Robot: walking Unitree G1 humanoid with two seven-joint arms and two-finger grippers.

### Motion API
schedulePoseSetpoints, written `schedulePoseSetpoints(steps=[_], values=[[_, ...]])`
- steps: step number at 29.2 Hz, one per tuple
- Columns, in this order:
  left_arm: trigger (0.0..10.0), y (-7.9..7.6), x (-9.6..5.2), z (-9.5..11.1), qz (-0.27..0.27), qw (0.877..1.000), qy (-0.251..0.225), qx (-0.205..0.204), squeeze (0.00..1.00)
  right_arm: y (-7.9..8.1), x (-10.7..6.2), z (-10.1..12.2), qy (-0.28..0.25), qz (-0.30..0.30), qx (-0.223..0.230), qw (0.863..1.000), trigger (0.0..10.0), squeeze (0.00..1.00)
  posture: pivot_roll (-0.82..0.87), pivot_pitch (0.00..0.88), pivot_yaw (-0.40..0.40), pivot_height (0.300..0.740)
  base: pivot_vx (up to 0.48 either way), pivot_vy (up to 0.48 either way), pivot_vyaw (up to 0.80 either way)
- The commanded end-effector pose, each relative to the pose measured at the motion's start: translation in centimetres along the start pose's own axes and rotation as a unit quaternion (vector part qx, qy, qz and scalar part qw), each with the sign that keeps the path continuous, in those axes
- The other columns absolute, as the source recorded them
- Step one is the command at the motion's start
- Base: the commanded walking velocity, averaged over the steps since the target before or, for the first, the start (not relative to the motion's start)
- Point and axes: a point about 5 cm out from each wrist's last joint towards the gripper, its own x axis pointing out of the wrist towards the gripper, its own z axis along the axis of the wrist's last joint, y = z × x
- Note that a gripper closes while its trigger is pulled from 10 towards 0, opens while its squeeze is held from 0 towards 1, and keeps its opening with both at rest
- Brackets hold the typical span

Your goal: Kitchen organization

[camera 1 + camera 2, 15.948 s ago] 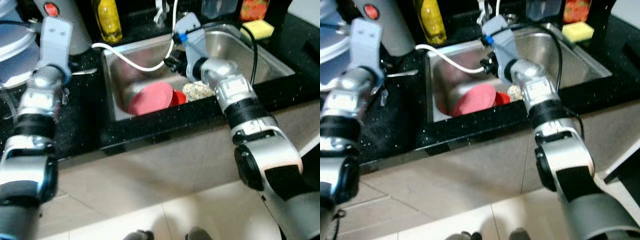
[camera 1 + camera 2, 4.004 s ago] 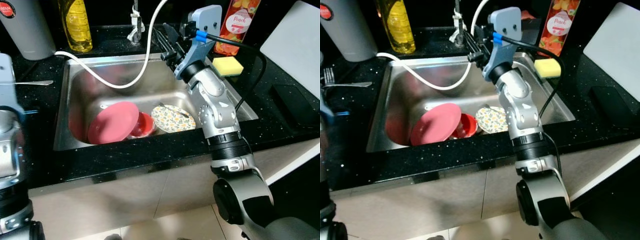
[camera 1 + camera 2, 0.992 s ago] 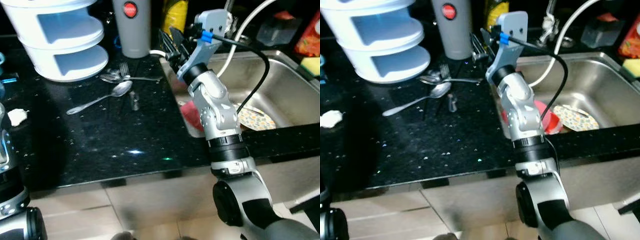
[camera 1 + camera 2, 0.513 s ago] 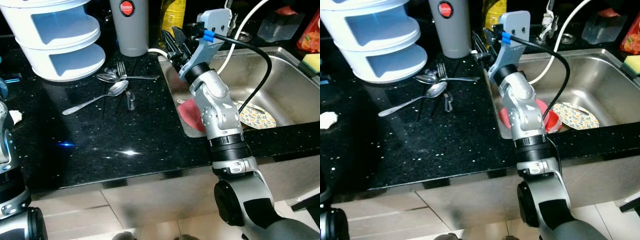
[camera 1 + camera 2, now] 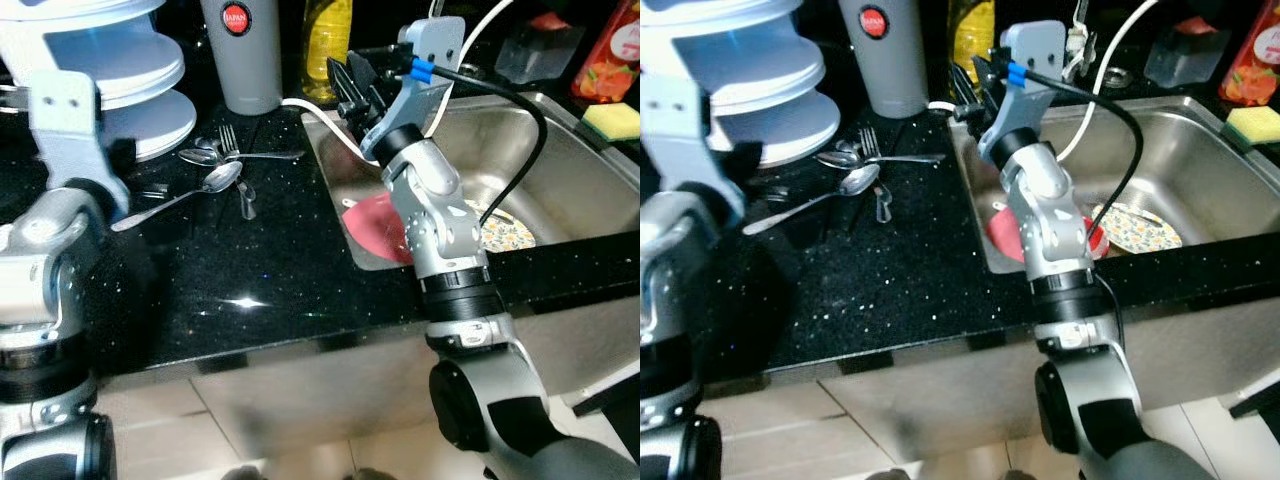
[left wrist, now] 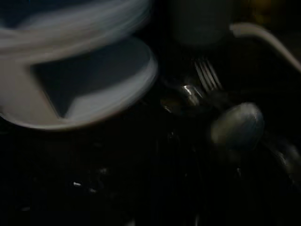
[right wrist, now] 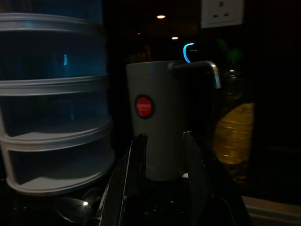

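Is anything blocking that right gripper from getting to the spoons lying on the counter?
Nothing visible. The right gripper, fingers apart, hangs above the sink's left edge; the spoons lie on bare black counter to its left.

Cutlery (image 5: pixel 222 172) on counter (image 5: pixel 250 270) left of sink (image 5: pixel 560 130); tiered rack (image 5: pixel 110 70) at counter's back-left corner; plates (image 5: pixel 372 225) in sink

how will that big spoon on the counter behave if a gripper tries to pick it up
The spoon looks like shiny metal, so probably stiff and slippery. It lies flat on the counter, so it may slide rather than lift. Its bowl touches the other cutlery, which may shift too.
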Motion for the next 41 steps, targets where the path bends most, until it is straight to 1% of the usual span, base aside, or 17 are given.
schedulePoseSetpoints(steps=[1, 3, 8, 10, 15, 16, 17, 18, 21, 28, 29, 30, 33, 35, 37, 40, 41], values=[[10.0, 0.8, 0.2, -0.9, -0.009, 0.999, 0.024, 0.047, 0.0, -0.2, 0.0, 0.2, -0.003, -0.004, -0.002, 1.0, 10.0, 0.0, 0.16, 0.038, 0.02, 0.74, 0.0, 0.0, 0.0], [10.0, 2.2, 0.3, -1.9, -0.024, 0.994, 0.058, 0.089, 0.0, -0.3, 0.0, 0.2, -0.002, -0.006, -0.002, 1.0, 10.0, 0.0, 0.17, 0.041, 0.022, 0.74, 0.0, 0.0, 0.0], [10.0, 4.8, 0.6, -3.7, -0.026, 0.983, 0.128, 0.132, 0.0, -0.3, -0.1, 0.3, -0.002, -0.008, -0.001, 1.0, 10.0, 0.0, 0.17, 0.057, 0.023, 0.74, 0.0, 0.0, 0.0], [10.0, 5.1, 1.0, -3.8, -0.047, 0.98, 0.131, 0.145, 0.0, -0.2, -0.2, 0.2, -0.001, -0.007, 0.0, 1.0, 10.0, 0.0, 0.16, 0.068, 0.023, 0.74, 0.0, 0.0, 0.0], [10.0, 5.1, 1.6, -3.0, -0.089, 0.979, 0.111, 0.149, 0.0, -0.1, -0.4, 0.2, 0.001, -0.006, 0.0, 1.0, 10.0, 0.0, 0.15, 0.088, 0.029, 0.74, 0.0, 0.0, 0.0], [10.0, 5.3, 1.9, -2.6, -0.094, 0.976, 0.107, 0.162, 0.73, -0.1, -0.5, 0.3, 0.002, -0.007, -0.001, 1.0, 10.0, 0.0, 0.14, 0.094, 0.037, 0.74, 0.0, 0.0, 0.0], [10.0, 5.3, 2.1, -2.3, -0.1, 0.974, 0.104, 0.173, 1.0, -0.2, -0.6, 0.2, 0.003, -0.009, -0.002, 1.0, 10.0, 0.0, 0.14, 0.094, 0.037, 0.74, 0.0, 0.0, 0.0], [10.0, 5.3, 2.1, -2.3, -0.1, 0.974, 0.104, 0.173, 1.0, -0.2, -0.6, 0.2, 0.003, -0.009, -0.002, 1.0, 10.0, 0.0, 0.14, 0.094, 0.037, 0.74, 0.0, 0.0, 0.0], [10.0, 5.4, 2.3, -0.8, -0.116, 0.971, 0.087, 0.192, 1.0, -0.6, -0.9, 0.2, 0.006, -0.017, -0.004, 1.0, 10.0, 0.0, 0.14, 0.098, 0.042, 0.74, 0.0, 0.0, 0.0], [10.0, 6.1, 2.6, 0.5, -0.131, 0.972, 0.081, 0.179, 1.0, -0.4, -0.8, 0.1, 0.008, -0.016, -0.004, 1.0, 10.0, 0.0, 0.14, 0.096, 0.042, 0.74, 0.0, 0.0, 0.0], [10.0, 6.3, 2.6, 0.9, -0.136, 0.973, 0.075, 0.168, 0.0, -0.3, -0.8, 0.1, 0.007, -0.016, -0.003, 1.0, 10.0, 0.0, 0.14, 0.094, 0.044, 0.74, 0.0, 0.0, 0.0], [10.0, 6.5, 2.6, 1.4, -0.139, 0.976, 0.07, 0.151, 0.0, -0.3, -0.7, 0.2, 0.006, -0.016, -0.003, 1.0, 10.0, 0.0, 0.14, 0.091, 0.047, 0.74, 0.0, 0.0, 0.0], [10.0, 6.6, 2.6, 1.7, -0.148, 0.977, 0.066, 0.139, 0.0, -0.4, -0.7, 0.2, 0.006, -0.016, -0.003, 1.0, 10.0, 0.0, 0.14, 0.09, 0.049, 0.74, 0.0, 0.0, 0.0], [10.0, 6.5, 2.4, 1.3, -0.178, 0.972, 0.08, 0.128, 0.0, -0.5, -0.9, 0.2, 0.007, -0.02, -0.004, 1.0, 10.0, 0.0, 0.14, 0.087, 0.053, 0.74, 0.0, 0.0, 0.0], [10.0, 6.4, 2.0, 0.4, -0.207, 0.964, 0.101, 0.135, 0.0, -0.5, -1.0, 0.2, 0.007, -0.021, -0.004, 1.0, 10.0, 0.0, 0.13, 0.088, 0.056, 0.74, 0.0, 0.0, 0.0], [10.0, 6.4, 1.7, 0.0, -0.223, 0.958, 0.112, 0.142, 0.0, -0.5, -1.1, 0.2, 0.007, -0.022, -0.005, 1.0, 10.0, 0.0, 0.13, 0.089, 0.057, 0.74, 0.0, 0.0, 0.0], [10.0, 6.2, 1.3, -0.6, -0.247, 0.948, 0.128, 0.152, 0.0, -0.6, -1.2, 0.2, 0.008, -0.024, -0.006, 1.0, 10.0, 0.0, 0.13, 0.089, 0.059, 0.74, 0.0, 0.0, 0.0]])
